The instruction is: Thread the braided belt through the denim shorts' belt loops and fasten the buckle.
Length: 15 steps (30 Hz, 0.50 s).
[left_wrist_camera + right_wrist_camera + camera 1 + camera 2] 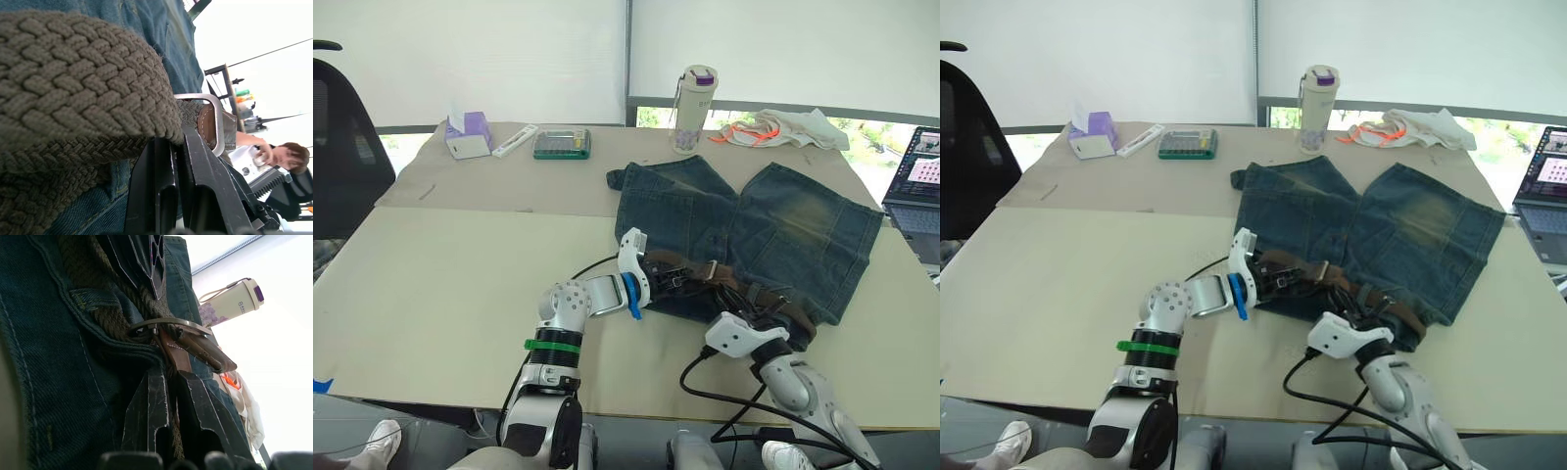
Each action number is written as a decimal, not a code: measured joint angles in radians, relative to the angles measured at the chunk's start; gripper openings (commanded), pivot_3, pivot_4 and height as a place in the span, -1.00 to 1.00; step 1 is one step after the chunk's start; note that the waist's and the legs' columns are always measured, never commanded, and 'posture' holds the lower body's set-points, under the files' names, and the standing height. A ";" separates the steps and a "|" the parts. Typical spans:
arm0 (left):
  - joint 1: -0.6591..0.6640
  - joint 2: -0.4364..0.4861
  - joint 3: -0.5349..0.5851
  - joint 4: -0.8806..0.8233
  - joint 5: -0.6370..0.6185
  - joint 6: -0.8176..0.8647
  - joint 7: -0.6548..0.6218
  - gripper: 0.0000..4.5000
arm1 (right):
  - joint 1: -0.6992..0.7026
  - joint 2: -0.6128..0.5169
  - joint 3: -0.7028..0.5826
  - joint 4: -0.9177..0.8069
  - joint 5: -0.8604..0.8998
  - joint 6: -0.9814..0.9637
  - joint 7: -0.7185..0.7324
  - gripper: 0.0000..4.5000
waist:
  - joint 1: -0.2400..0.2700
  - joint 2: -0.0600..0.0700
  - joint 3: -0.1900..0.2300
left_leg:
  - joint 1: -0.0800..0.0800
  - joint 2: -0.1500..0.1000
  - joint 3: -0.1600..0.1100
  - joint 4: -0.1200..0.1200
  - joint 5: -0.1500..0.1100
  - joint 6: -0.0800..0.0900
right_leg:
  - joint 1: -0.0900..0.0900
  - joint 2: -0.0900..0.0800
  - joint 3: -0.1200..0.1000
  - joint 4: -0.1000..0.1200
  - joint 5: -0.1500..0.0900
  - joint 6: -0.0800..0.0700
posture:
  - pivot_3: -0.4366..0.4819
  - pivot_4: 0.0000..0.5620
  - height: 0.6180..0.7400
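The denim shorts (773, 225) lie flat on the table (460, 284) with the waistband toward me. Along that waistband runs the braided belt (680, 264), brown, with its silver buckle (217, 122) near the middle. My left gripper (663, 281) sits at the belt's left end, its fingers (205, 186) close together at the strap's edge. My right gripper (756, 305) is at the waistband further right, with the strap running down between its nearly closed fingers (146, 416). A denim belt loop (93, 298) crosses the belt just before the buckle (171, 323).
At the table's far edge stand a bottle (693, 95), a white cloth with orange cord (783, 127), a tissue box (468, 135) and a green case (562, 144). A laptop (920, 186) is at the right, a black chair (342, 147) at the left. A person (288, 156) sits in the background.
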 measured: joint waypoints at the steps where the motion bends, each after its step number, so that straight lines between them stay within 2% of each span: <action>1: 0.000 0.000 -0.005 0.001 0.000 0.000 -0.011 -1.00 | -0.002 -0.002 0.000 0.000 0.000 -0.003 0.010 -1.00 | 0.000 0.000 0.000 | 0.000 0.000 0.000 0.000 0.000 0.000 | 0.000 0.000 0.000 0.000 0.000 0.000 | -0.05 -0.47 1.00; 6: 0.000 0.000 -0.052 0.008 0.000 0.002 -0.058 -1.00 | -0.006 -0.013 0.001 -0.004 0.011 -0.016 0.060 -1.00 | -0.003 0.000 0.000 | 0.000 0.000 0.000 0.000 0.000 0.000 | 0.000 0.000 0.000 0.000 0.000 0.000 | -0.05 -0.47 1.00; 8: 0.000 0.000 -0.061 0.011 0.000 0.002 -0.066 -1.00 | 0.001 -0.014 -0.007 -0.010 0.049 -0.016 0.090 -0.58 | -0.005 0.000 0.000 | 0.001 0.000 0.000 0.000 0.000 0.000 | 0.000 0.000 0.000 0.000 0.000 0.000 | -0.05 -0.47 1.00; 12: 0.000 0.000 -0.072 0.022 0.000 -0.001 -0.079 -1.00 | 0.028 -0.002 -0.010 -0.054 0.193 -0.016 0.177 0.00 | -0.002 0.000 0.000 | 0.000 0.000 0.000 0.000 0.000 0.000 | 0.001 0.000 0.000 0.000 0.000 0.000 | -0.05 -0.47 1.00; 14: -0.001 0.000 -0.079 0.027 0.000 -0.005 -0.084 -1.00 | 0.066 0.025 -0.039 -0.113 0.321 0.037 0.238 0.29 | 0.000 0.000 0.000 | 0.000 0.000 0.000 0.000 0.000 0.000 | 0.001 0.000 0.000 0.000 0.000 0.000 | -0.05 -0.47 1.00; 15: -0.001 0.000 -0.080 0.030 0.001 -0.007 -0.085 -1.00 | 0.091 0.049 -0.072 -0.161 0.408 0.090 0.266 0.53 | 0.002 0.000 0.000 | 0.000 0.000 0.000 0.000 0.000 0.000 | 0.001 0.000 0.000 0.000 0.000 0.000 | -0.05 -0.47 1.00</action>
